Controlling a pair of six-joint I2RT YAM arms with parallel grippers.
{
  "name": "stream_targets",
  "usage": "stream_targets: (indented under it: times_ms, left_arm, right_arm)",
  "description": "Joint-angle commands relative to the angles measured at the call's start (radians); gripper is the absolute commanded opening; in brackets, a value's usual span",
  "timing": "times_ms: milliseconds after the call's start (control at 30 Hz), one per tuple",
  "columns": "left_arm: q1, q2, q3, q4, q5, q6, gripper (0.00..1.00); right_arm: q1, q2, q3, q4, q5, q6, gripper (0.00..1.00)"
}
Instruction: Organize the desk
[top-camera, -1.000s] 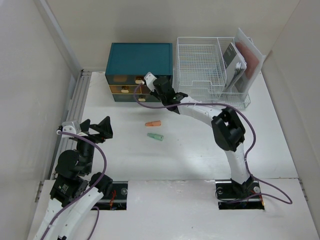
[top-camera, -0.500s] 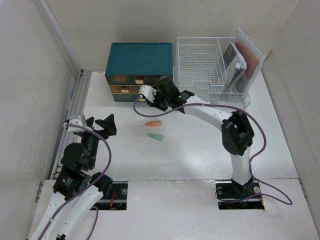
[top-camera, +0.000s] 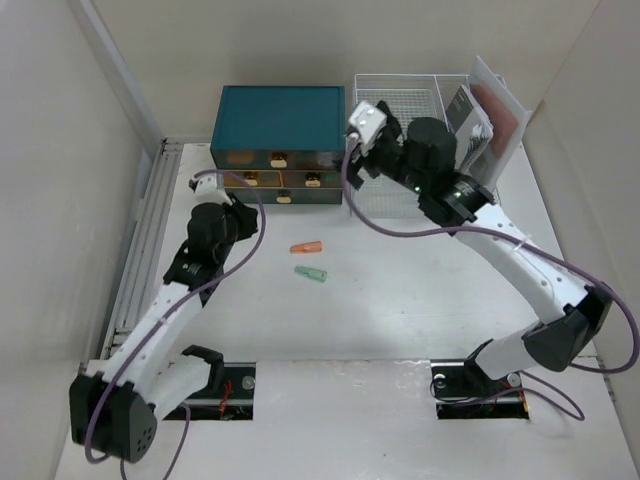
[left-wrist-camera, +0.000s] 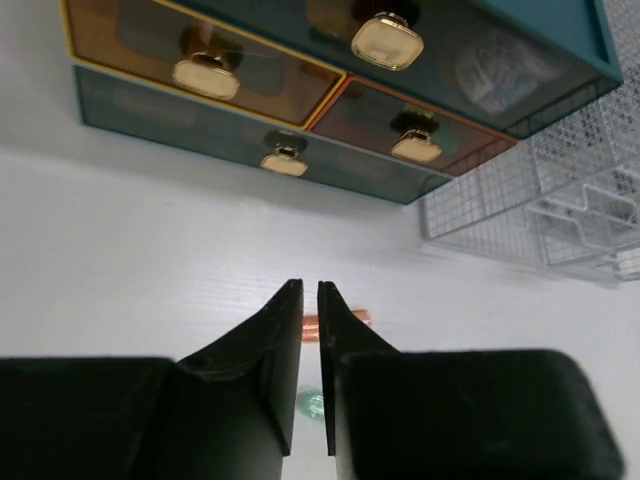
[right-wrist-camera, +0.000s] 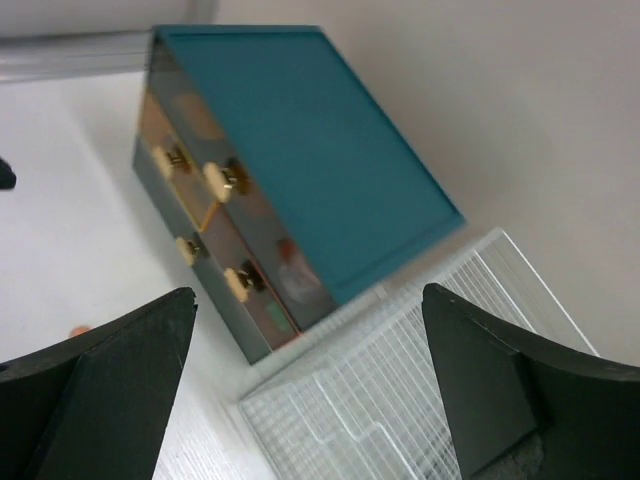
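While the desk (top-camera: 400, 300) lies flat under both arms, cut-outs at its near edge, I put the main risk at the teal drawer box (top-camera: 280, 118). The right fingers (right-wrist-camera: 120, 350) gape wide and empty above it and the wire rack (top-camera: 398, 92), so a careless descent clips either. The left fingers (left-wrist-camera: 290, 305), a hair's gap apart and holding nothing, face the drawer fronts, too closed to take a knob. The orange piece (top-camera: 306, 247) and green piece (top-camera: 311, 272) could get swept. I can't tell what they are, and the drawer contents are blurred.
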Motion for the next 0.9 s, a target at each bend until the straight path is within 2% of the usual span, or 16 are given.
stream_targets:
  times_ms: [0, 33, 67, 100, 200, 300, 433, 700, 867]
  left_arm:
    - [0.01, 0.108, 0.074, 0.218, 0.085, -0.092, 0.08]
    - [0.023, 0.184, 0.074, 0.244, 0.094, -0.092, 0.08]
    - [0.023, 0.219, 0.085, 0.267, 0.094, -0.112, 0.13]
    - [0.036, 0.251, 0.085, 0.321, 0.104, -0.126, 0.2]
    - [0.045, 0.375, 0.11, 0.384, 0.119, -0.138, 0.42]
    - [0.045, 0.483, 0.14, 0.407, 0.096, -0.1, 0.52]
    - [0.045, 0.573, 0.159, 0.445, 0.059, -0.061, 0.54]
    - [0.036, 0.707, 0.14, 0.621, 0.036, 0.001, 0.54]
    - [0.027, 0.809, 0.201, 0.631, 0.047, 0.026, 0.54]
  right_arm:
    - [-0.097, -0.061, -0.023, 0.082, -0.023, 0.172, 1.0]
    - [-0.123, -0.078, -0.035, 0.082, -0.075, 0.2, 1.0]
    - [-0.147, -0.11, -0.046, 0.082, -0.127, 0.255, 1.0]
    - [-0.198, -0.125, -0.046, 0.082, -0.255, 0.275, 1.0]
    - [-0.246, -0.173, -0.058, 0.082, -0.36, 0.346, 1.0]
    - [-0.29, -0.204, -0.067, 0.094, -0.413, 0.39, 1.0]
    - [-0.33, -0.214, -0.101, 0.131, -0.436, 0.423, 1.0]
    - [-0.359, -0.204, -0.129, 0.16, -0.466, 0.443, 1.0]
    - [-0.384, -0.184, -0.147, 0.169, -0.488, 0.462, 1.0]
